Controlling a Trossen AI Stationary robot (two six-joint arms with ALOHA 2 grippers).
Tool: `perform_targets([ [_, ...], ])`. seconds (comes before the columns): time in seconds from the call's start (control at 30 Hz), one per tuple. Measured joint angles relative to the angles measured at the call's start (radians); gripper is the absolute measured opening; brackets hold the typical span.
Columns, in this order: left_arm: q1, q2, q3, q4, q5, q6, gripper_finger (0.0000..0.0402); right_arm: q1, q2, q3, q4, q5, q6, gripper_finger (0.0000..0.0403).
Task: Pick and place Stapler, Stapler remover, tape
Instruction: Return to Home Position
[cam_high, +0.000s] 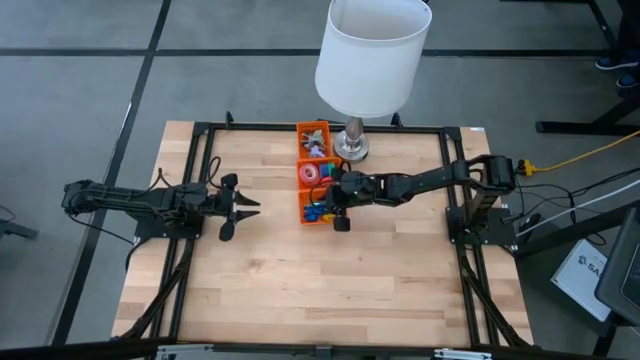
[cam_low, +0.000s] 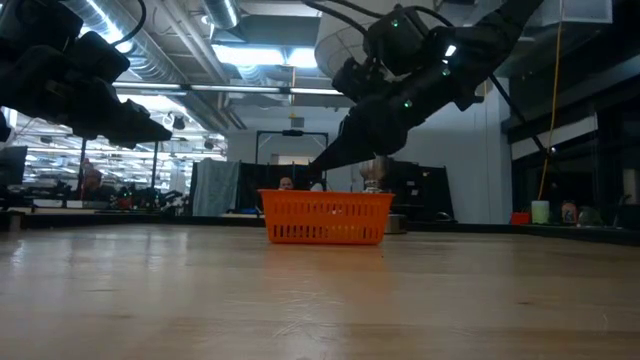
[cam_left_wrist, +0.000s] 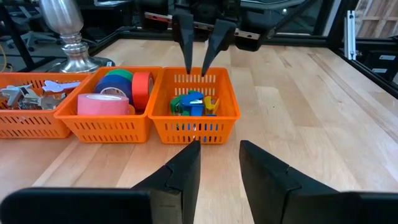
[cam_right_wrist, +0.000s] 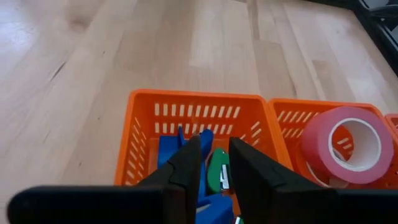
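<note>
Heading home, apparently: right gripper (cam_right_wrist: 214, 168) empty, fingers narrowly apart, over orange slotted plastic basket (cam_right_wrist: 186, 102) of coloured staplers (cam_left_wrist: 193, 104), coloured tape rolls (cam_left_wrist: 102, 104) in neighbouring basket (cam_left_wrist: 106, 127); next wants lift clear, retract; left gripper (cam_left_wrist: 219, 149) wide, well apart

small blue, green and yellow staplers (cam_left_wrist: 193, 104) lie jumbled in the end orange basket (cam_left_wrist: 198, 132). the tape rolls (cam_left_wrist: 118, 90) fill the middle basket (cam_left_wrist: 106, 127): pink in front, blue and green behind, red on edge. metal stapler removers (cam_left_wrist: 22, 96) lie heaped in the third basket (cam_left_wrist: 31, 127).
</note>
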Motion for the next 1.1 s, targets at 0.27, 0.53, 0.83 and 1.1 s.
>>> perform_targets([
  [0.27, 0.000, 0.000, 0.000, 0.000, 0.000, 0.000, 0.0109, 0.000, -0.041, 0.000, 0.004, -0.126, 0.053, 0.0040],
  [0.53, 0.000, 0.000, 0.000, 0.000, 0.000, 0.000, 0.0108, -0.006, -0.218, 0.000, -0.241, -0.172, -0.006, 0.0016],
  [0.83, 0.000, 0.000, 0.000, 0.000, 0.000, 0.000, 0.0107, -0.111, -0.566, -0.256, -0.210, -0.172, 0.063, 0.0041],
  [1.1, 0.000, 0.000, 0.000, 0.000, 0.000, 0.000, 0.0109, -0.165, -0.954, -0.566, -0.048, -0.172, 0.120, 0.0041],
])
